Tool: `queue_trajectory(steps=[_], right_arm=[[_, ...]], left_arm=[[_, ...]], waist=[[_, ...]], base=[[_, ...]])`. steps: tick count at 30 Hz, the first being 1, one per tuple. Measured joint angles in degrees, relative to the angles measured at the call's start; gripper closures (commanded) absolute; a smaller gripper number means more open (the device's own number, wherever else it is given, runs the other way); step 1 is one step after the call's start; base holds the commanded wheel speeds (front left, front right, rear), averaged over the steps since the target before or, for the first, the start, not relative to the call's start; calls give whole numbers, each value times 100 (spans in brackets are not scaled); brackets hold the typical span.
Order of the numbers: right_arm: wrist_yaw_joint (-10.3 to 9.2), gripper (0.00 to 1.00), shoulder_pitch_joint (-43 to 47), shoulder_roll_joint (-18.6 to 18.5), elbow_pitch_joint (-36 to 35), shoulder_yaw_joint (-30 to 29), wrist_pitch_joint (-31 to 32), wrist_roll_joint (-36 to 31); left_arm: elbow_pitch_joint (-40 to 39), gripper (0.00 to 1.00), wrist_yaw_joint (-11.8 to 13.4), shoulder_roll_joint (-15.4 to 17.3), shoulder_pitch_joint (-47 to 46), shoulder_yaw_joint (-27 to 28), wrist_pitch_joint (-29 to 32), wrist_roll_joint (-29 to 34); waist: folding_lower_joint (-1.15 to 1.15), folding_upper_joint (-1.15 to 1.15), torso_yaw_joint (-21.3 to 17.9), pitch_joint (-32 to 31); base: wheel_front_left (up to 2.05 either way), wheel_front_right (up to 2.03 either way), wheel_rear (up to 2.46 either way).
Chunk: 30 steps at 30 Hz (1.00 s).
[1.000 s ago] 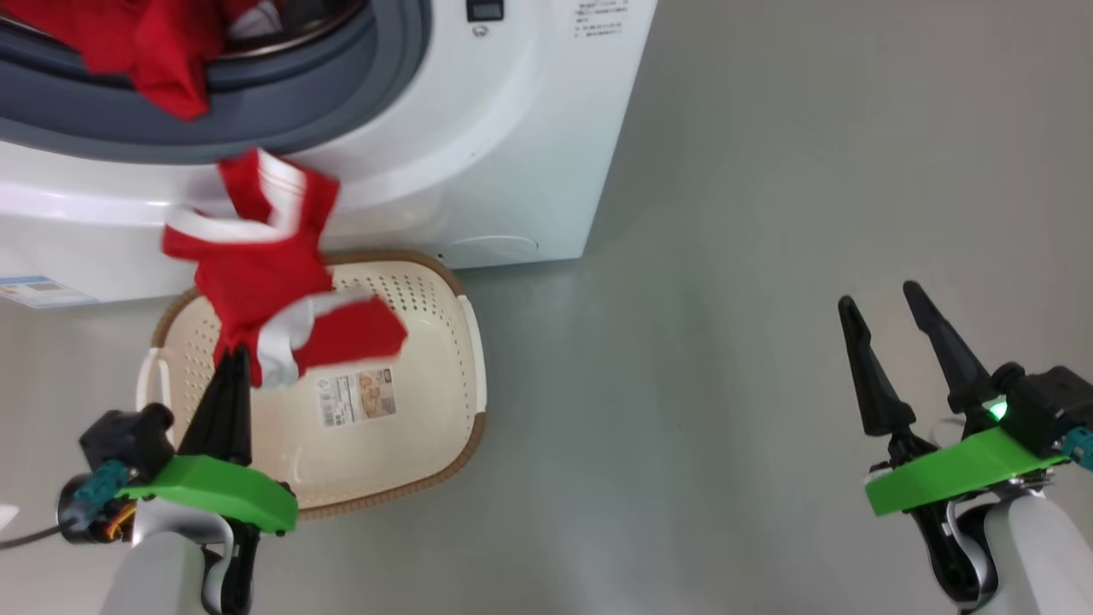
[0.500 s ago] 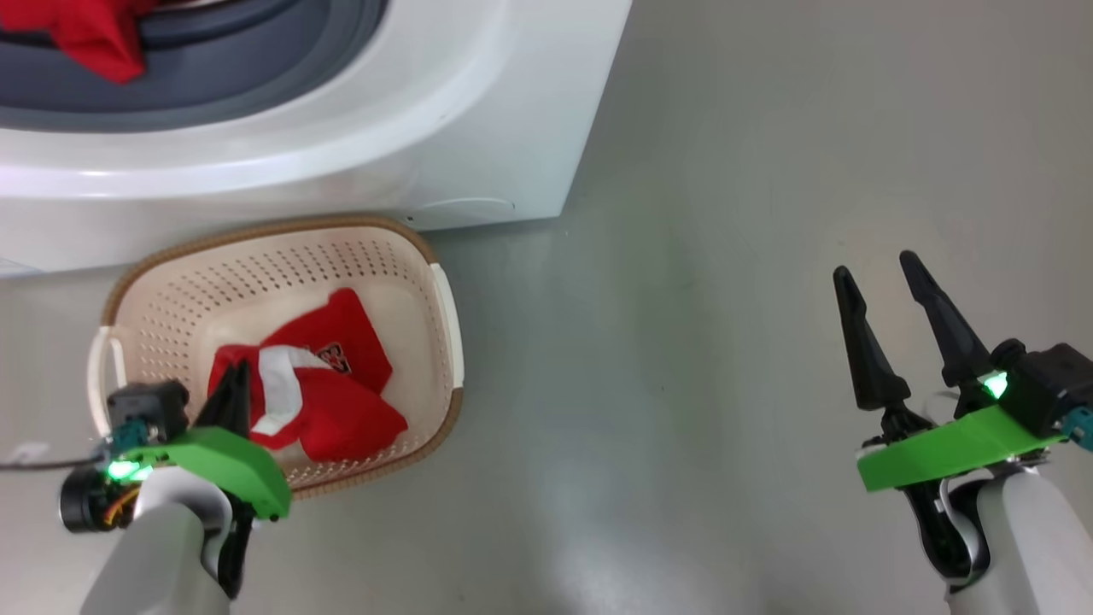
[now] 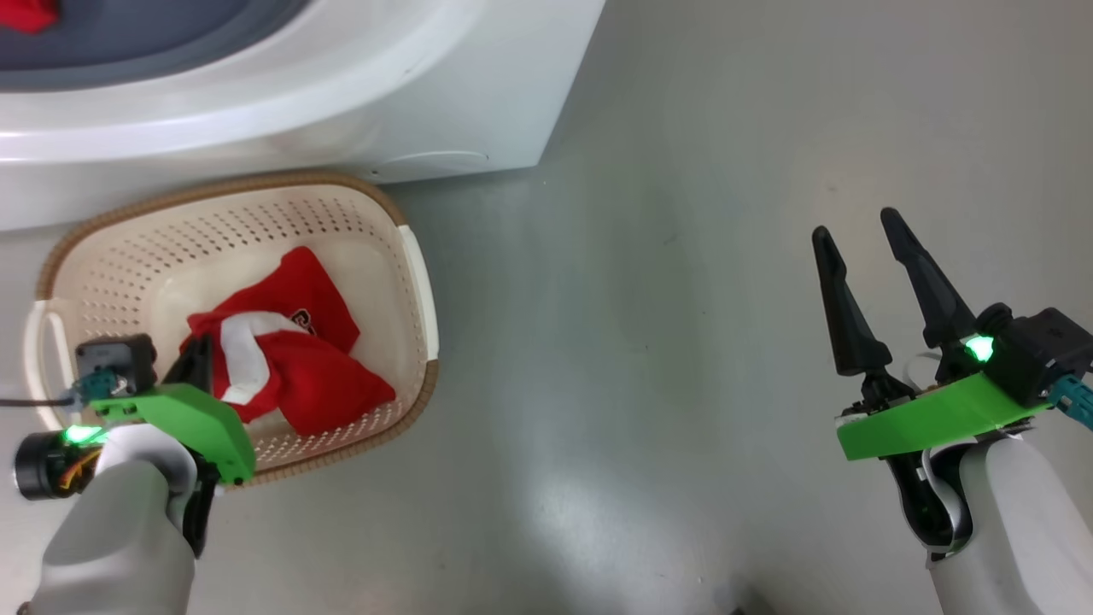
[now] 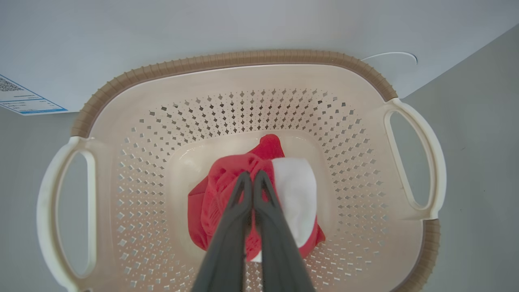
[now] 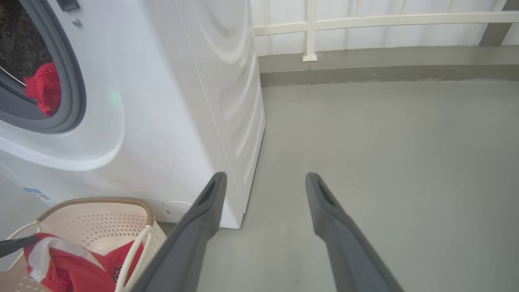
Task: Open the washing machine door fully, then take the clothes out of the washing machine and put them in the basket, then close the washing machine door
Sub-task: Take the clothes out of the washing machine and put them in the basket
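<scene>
On floor, tight to washer front: basket (image 3: 213,182), cream, perforated, brown rim, white side handles; set upright, long side along the machine
Washing machine (image 3: 341,102): white front-loader; grey drum seal (image 5: 73,81) exposed; round cap (image 3: 431,158) low on front, just behind basket rim; blue label sticker (image 4: 24,101) low on front, towards basket's other end
Clothes (image 3: 316,384): red w/ white band; laid bunched on basket bottom, one part drawn up to L fingertips
Red piece (image 5: 44,91): seen in drum mouth, at seal's inner edge
Left gripper (image 4: 252,176): lowered inside basket, pointed at its bottom; fingers pressed together, fabric of clothes nipped at the tips
Right gripper (image 3: 856,226): held over bare floor (image 3: 683,342), well apart from basket & washer; fingers spread wide apart
Lights: green lamp lit on each wrist, as seen from head cam
Backgrd: pale railing (image 5: 310,28) fixed along wall beyond washer's side; grey floor runs up to it
</scene>
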Motion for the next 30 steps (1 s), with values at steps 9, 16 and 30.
queue_trajectory(steps=[9,16,30], right_arm=[[0,0,-68,58,-9,43,0,-81],[0,0,-120,65,-5,47,0,-87],[0,0,30,-14,90,34,0,-86]], left_arm=[[447,80,0,51,-305,-294,11,-298],[510,0,0,49,-396,-435,24,-509],[-320,0,0,170,-73,-296,18,-865]], waist=[[0,0,-136,226],[0,0,-125,166],[0,0,-15,-301]], base=[[0,0,0],[0,0,0],[0,0,0]])
